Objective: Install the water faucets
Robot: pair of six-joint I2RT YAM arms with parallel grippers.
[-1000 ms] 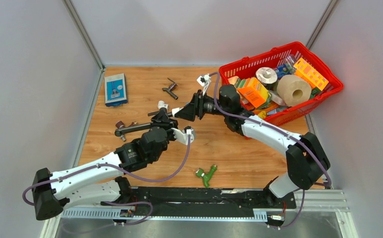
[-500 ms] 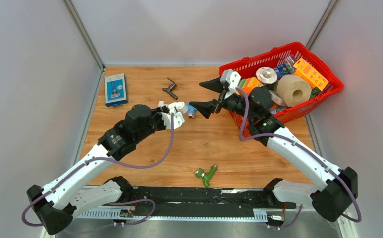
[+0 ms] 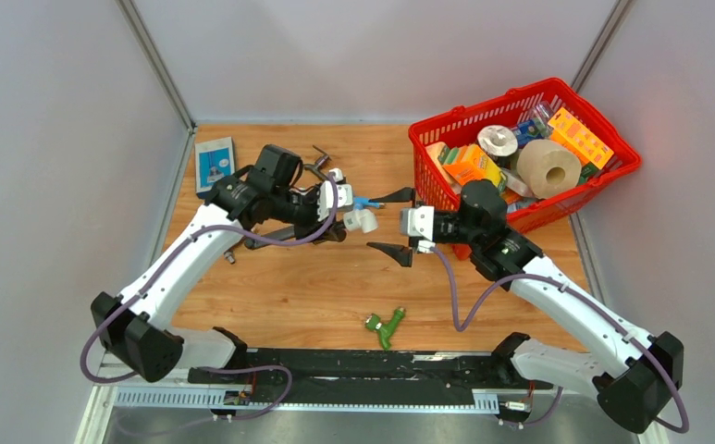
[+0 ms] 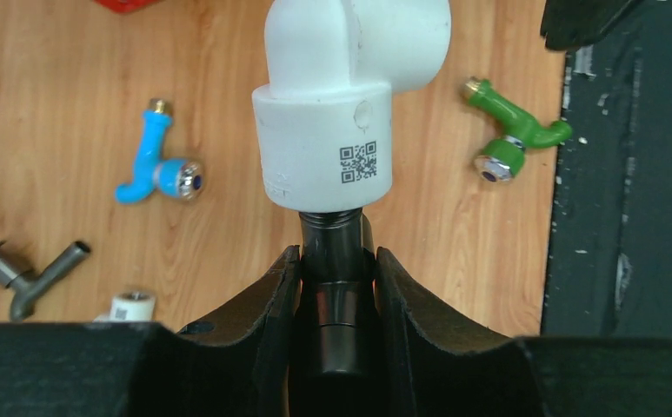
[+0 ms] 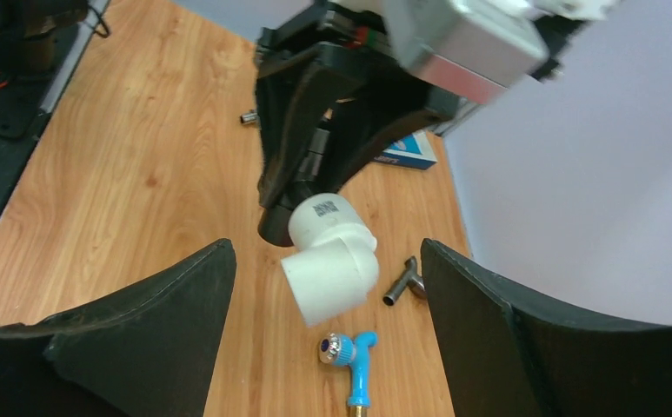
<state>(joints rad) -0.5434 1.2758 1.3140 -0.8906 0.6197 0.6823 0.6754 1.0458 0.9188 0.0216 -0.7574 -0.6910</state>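
Note:
My left gripper (image 4: 336,254) is shut on the dark-grey metal faucet's stem (image 4: 332,234), which is screwed into a white elbow fitting (image 4: 349,130). It holds them above the table at mid-left (image 3: 339,222). My right gripper (image 3: 395,224) is open, with its fingers on either side of the elbow (image 5: 328,261) but not touching it. The blue-handled faucet (image 3: 363,201) lies on the wood just below the elbow and also shows in the right wrist view (image 5: 349,356). The green faucet (image 3: 384,326) lies near the front rail.
A red basket (image 3: 446,125) full of boxes and rolls stands at the back right. A small dark T-shaped fitting (image 3: 316,165) and a loose white fitting (image 4: 132,304) lie behind the left gripper. A blue-white box (image 3: 215,165) lies far left. A black rail (image 3: 381,365) runs along the front.
My left arm has turned its gripper, carrying the stem with the white elbow. My right gripper has pulled back from it, opened wide and now faces the elbow.

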